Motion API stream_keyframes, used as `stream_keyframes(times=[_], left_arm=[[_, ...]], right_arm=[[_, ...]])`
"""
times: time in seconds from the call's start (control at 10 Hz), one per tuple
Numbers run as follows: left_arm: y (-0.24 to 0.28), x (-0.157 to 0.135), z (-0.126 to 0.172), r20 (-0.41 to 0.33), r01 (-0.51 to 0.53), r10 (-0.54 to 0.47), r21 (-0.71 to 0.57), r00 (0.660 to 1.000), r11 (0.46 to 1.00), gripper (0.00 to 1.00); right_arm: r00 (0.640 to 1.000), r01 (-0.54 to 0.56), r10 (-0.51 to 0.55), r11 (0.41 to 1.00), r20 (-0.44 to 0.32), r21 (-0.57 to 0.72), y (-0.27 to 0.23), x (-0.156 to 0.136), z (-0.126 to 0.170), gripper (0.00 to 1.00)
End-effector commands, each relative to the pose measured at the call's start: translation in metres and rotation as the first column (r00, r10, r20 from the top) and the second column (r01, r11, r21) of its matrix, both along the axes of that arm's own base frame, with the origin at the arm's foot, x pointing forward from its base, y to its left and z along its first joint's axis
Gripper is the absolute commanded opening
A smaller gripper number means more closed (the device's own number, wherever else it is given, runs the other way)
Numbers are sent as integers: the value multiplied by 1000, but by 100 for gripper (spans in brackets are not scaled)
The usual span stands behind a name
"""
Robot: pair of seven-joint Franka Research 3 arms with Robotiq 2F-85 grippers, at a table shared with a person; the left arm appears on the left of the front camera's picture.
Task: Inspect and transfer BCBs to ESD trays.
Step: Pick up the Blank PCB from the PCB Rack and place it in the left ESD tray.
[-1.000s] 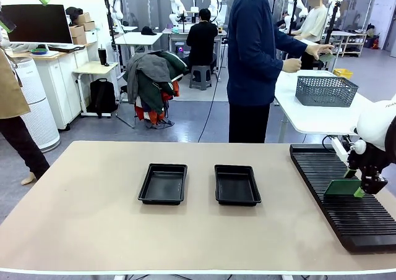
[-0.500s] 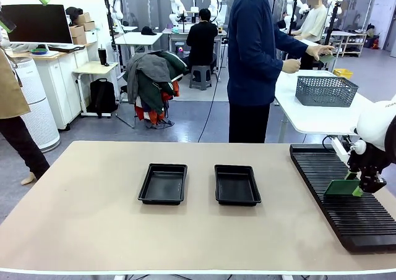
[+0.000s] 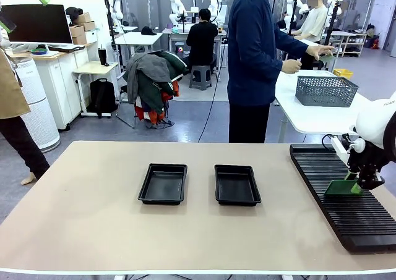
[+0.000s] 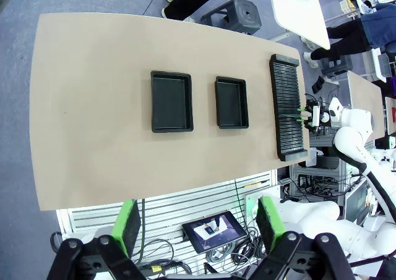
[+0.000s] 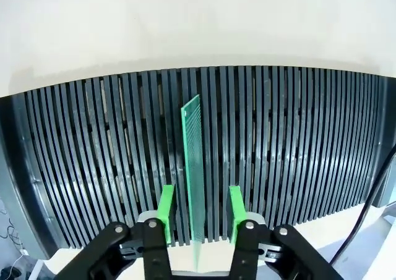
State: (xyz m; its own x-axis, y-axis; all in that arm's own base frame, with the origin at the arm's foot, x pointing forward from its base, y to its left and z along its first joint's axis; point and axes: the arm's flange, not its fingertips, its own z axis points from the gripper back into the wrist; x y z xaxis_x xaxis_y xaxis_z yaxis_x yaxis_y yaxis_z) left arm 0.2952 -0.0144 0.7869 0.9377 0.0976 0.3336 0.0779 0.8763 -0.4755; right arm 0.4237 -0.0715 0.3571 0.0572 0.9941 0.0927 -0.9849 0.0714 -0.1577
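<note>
Right gripper (image 5: 200,199) astride upright BCB (image 5: 192,138) in rack (image 5: 93,138)

Mid-table, the left ESD tray (image 3: 163,183) sits just beside the right ESD tray (image 3: 237,185). Along the right edge of the table (image 3: 93,218) runs the rack (image 3: 356,221), a BCB (image 3: 341,188) standing on edge about midway along it.
</note>
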Motion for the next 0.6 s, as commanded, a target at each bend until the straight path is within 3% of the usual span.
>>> stream_keyframes(times=[0.0,0.1,0.2,0.3,0.4,0.5], left_arm=[[0,0,-2,3,-3,3,-4,1000,1000,100],[0,0,-2,3,-3,3,-4,1000,1000,100],[0,0,-2,3,-3,3,-4,1000,1000,100],[0,0,-2,3,-3,3,-4,1000,1000,100],[0,0,-2,3,-3,3,-4,1000,1000,100],[0,0,-2,3,-3,3,-4,1000,1000,100]], right_arm=[[1000,0,0,1000,-27,-17,0,8,1,42],[999,-5,4,1000,-33,-20,0,9,2,31],[999,-6,5,1000,-42,-28,1,11,3,35],[999,-5,4,999,-49,-33,0,12,2,24],[999,-4,2,999,-53,-38,0,13,3,28],[998,0,-3,999,-60,-43,0,13,3,17]])
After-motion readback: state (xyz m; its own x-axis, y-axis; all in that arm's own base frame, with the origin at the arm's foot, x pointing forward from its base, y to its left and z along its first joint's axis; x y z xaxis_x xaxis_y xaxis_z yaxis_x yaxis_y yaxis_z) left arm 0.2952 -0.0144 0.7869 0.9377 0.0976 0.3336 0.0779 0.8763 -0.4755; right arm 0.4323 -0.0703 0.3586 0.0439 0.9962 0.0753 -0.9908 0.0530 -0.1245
